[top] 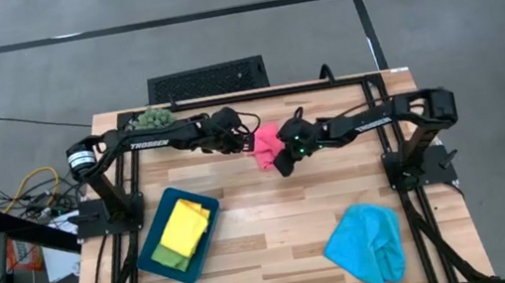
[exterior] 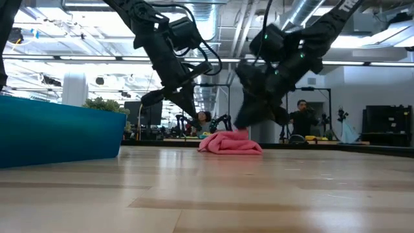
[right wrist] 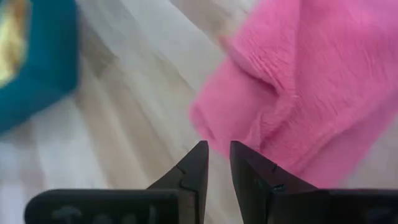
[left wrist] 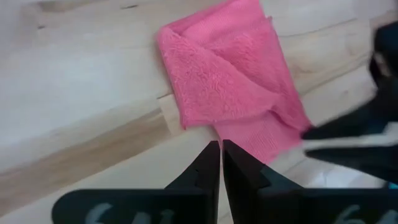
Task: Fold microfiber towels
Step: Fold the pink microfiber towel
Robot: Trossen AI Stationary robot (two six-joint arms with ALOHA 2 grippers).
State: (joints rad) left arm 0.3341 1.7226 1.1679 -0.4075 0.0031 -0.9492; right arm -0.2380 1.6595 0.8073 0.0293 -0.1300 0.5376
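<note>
At the back middle of the wooden bench (top: 279, 248) lies the folded pink microfiber towel (top: 266, 143), between two grippers. The left gripper (top: 240, 135) fingers are together, empty; the right gripper (top: 283, 165) fingers slightly apart, empty. The dark teal rectangular tray (top: 154, 254) holds the yellow towel (top: 183, 228); the light blue towel (top: 368, 241) lies well apart.

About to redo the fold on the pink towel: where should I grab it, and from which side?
Judging by its pose, take the pink towel by the loose corner flap nearest the left hand, coming from above. That thinner layer sticks out past the folded bulk, so it should lift freely.
</note>
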